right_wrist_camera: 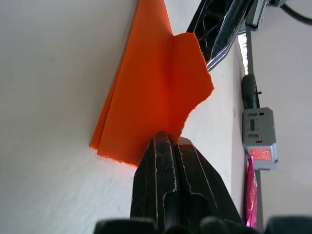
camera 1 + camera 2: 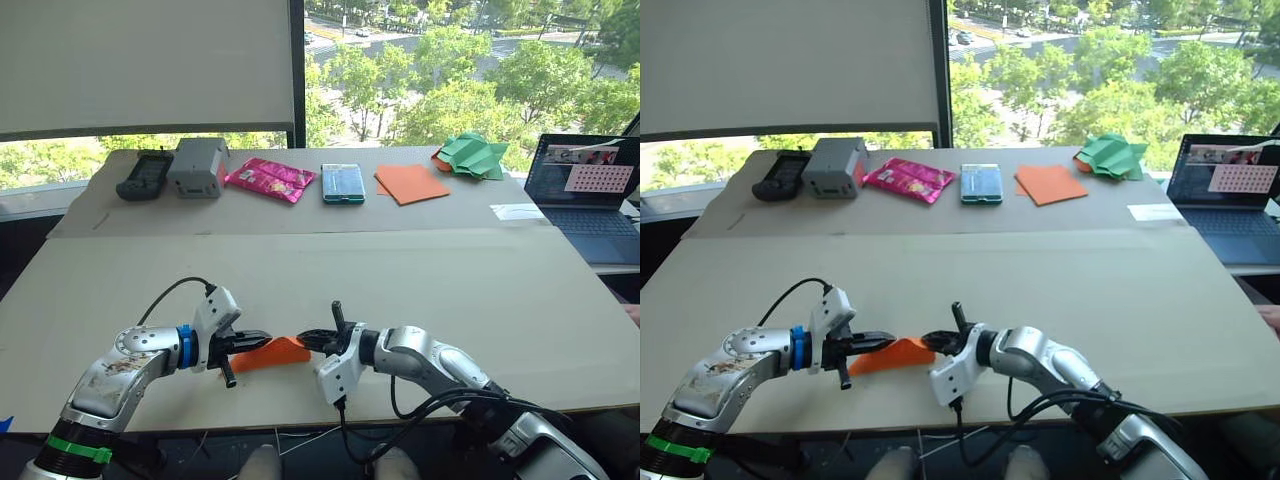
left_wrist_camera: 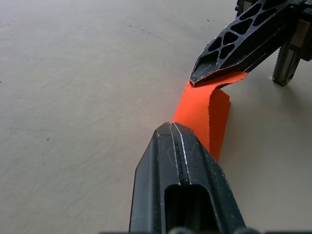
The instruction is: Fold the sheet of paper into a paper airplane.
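Note:
The sheet of paper (image 2: 274,353) is bright orange and folded into a narrow wedge of layers, lying low over the near part of the tan table (image 2: 400,280). My left gripper (image 2: 256,341) is shut on its left end, and its fingertips (image 3: 170,127) pinch the paper (image 3: 201,111). My right gripper (image 2: 306,340) is shut on the right end, where the right wrist view shows a ragged flap (image 1: 187,73) standing up from the layers (image 1: 141,97). The two grippers face each other tip to tip. I cannot tell whether it has a paper airplane's pointed nose.
Along the far side lie a black handset (image 2: 145,175), a grey box (image 2: 197,166), a pink packet (image 2: 270,180), a teal box (image 2: 343,183), flat orange sheets (image 2: 411,183) and a green paper shape (image 2: 472,155). A laptop (image 2: 590,200) stands at the right edge.

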Robot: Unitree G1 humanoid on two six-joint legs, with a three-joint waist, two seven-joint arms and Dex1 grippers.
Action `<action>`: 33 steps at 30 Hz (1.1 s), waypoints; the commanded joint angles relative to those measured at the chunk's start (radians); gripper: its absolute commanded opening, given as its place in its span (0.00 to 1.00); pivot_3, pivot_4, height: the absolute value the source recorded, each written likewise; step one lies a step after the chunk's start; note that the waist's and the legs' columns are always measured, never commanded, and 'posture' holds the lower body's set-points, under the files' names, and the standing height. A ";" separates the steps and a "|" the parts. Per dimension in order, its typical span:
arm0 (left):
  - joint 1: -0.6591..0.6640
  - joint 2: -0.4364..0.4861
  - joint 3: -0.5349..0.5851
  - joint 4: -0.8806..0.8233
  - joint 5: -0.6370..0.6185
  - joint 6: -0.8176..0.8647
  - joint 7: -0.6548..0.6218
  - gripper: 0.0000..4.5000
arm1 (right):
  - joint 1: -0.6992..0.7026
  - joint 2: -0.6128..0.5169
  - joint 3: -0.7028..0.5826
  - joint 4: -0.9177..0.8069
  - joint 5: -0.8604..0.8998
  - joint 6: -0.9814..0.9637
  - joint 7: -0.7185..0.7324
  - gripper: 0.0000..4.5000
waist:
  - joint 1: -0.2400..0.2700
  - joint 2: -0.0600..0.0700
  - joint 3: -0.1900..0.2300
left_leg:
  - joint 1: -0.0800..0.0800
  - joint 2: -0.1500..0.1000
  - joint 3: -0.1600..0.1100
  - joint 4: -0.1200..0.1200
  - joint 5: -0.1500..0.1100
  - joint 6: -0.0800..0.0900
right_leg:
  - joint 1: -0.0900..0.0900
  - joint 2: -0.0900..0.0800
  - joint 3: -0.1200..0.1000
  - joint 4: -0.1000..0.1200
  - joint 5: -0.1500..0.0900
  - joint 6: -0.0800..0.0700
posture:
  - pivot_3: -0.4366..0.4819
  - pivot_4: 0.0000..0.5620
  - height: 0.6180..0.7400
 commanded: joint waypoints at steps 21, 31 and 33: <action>0.011 0.020 -0.065 0.014 0.106 -0.098 -0.057 0.00 | 0.110 -0.006 -0.081 -0.273 0.342 0.272 0.371 0.73 | 0.003 0.004 -0.001 | -0.002 0.000 0.000 0.000 0.001 0.002 | 0.000 0.000 0.000 -0.001 0.000 0.000 | 0.48 0.27 0.69; 0.019 0.028 -0.098 0.019 0.147 -0.135 -0.073 0.00 | 0.033 0.144 -0.191 -0.404 0.629 0.822 0.424 0.73 | 0.002 0.007 0.002 | -0.003 0.000 0.000 0.000 0.000 0.000 | -0.001 0.000 0.000 0.000 0.000 0.000 | 0.48 0.27 0.69; 0.019 0.023 -0.102 0.020 0.151 -0.137 -0.069 0.00 | 0.006 0.174 -0.184 -0.381 0.633 0.917 0.407 0.67 | 0.003 0.008 0.002 | -0.003 0.000 0.000 0.000 0.000 0.000 | -0.001 0.000 0.000 0.000 0.000 0.000 | 0.48 0.27 0.69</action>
